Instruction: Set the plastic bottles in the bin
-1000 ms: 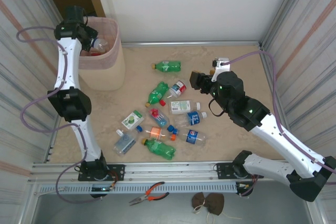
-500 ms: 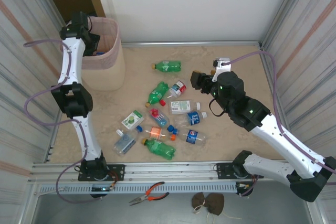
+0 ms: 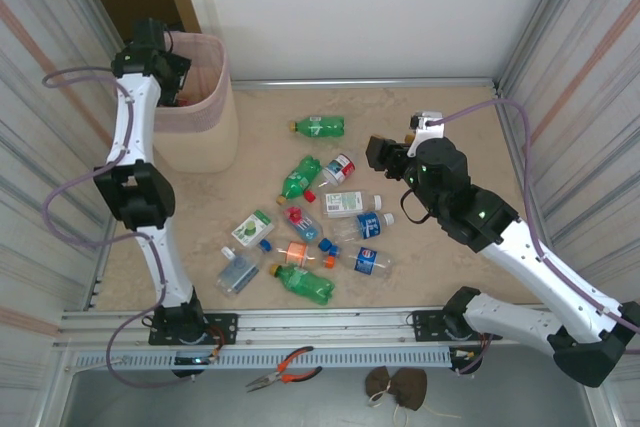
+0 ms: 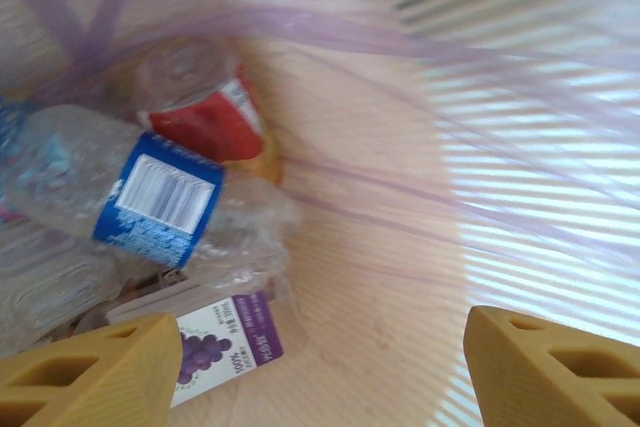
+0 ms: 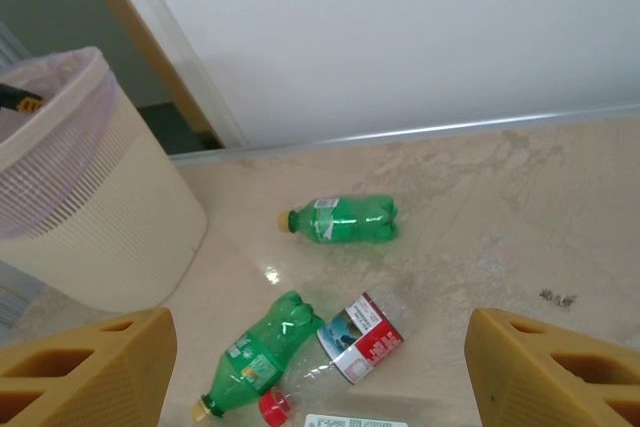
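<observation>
A: Starting at the left gripper point(image 4: 320, 347)?
B: Yes. Spread wide, holding nothing, hanging inside the bin point(image 3: 215, 82), above bottles point(image 4: 160, 197) lying at its bottom.
A: And the right gripper point(image 5: 320, 357)?
B: Also spread wide and empty, hovering over the table point(image 5: 520, 197). Just below and ahead, a green bottle point(image 5: 258, 347), lying flat, cap toward the near left, base toward the far right. Much nearer this arm, so probably its pick. Bin well off to the left.

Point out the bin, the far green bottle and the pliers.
bin point(image 3: 200, 142), top external view, beige wall.
far green bottle point(image 5: 358, 219), right wrist view, green body.
pliers point(image 3: 283, 369), top external view, by the pivot.
</observation>
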Action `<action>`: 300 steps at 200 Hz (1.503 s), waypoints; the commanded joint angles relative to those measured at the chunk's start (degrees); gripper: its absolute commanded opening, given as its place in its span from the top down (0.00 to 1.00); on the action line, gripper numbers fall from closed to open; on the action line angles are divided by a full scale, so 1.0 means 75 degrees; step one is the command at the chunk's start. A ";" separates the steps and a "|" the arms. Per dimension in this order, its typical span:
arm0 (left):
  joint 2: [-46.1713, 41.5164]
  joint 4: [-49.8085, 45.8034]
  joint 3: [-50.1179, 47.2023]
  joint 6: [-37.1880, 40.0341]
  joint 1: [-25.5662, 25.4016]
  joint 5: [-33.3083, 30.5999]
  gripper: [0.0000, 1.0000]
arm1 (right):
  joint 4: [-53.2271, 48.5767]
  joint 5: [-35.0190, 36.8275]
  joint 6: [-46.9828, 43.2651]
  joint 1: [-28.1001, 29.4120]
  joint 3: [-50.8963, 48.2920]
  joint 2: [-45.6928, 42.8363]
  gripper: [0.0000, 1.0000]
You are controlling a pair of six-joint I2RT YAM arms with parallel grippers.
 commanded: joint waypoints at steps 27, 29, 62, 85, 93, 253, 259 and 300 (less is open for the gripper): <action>-0.1997 0.3830 -0.2143 0.2978 -0.0068 0.2204 0.31 | -0.0075 0.0185 0.0121 -0.0062 0.0108 -0.0156 0.25; -0.2051 0.3943 -0.2207 0.3074 -0.0075 0.2305 0.31 | -0.0077 0.0191 0.0116 -0.0055 0.0112 -0.0145 0.25; -0.2665 0.4886 -0.2870 0.4268 -0.0126 0.4559 0.27 | -0.0074 0.0256 -0.0001 -0.0081 0.0007 -0.0115 0.25; -0.3071 0.4636 -0.3114 0.5240 -0.0261 0.5767 0.28 | -0.0068 0.0240 -0.0052 -0.0114 -0.0006 -0.0026 0.25; -0.3244 0.4252 -0.3151 0.5770 -0.0382 0.5843 0.27 | -0.0073 0.0217 -0.0067 -0.0125 0.0006 0.0009 0.25; -0.5630 0.0867 -0.7242 1.0902 -0.2977 0.2312 0.24 | -0.0047 -0.0448 0.0023 -0.0627 -0.0094 0.0394 0.25; -0.5653 0.0987 -0.7495 1.0914 -0.2992 0.2236 0.24 | -0.0061 -0.0470 0.0035 -0.0646 -0.0089 0.0396 0.24; -0.5343 0.1215 -0.8485 1.1058 -0.3062 0.2244 0.19 | -0.0136 -0.0503 0.0052 -0.0683 -0.0170 0.0272 0.25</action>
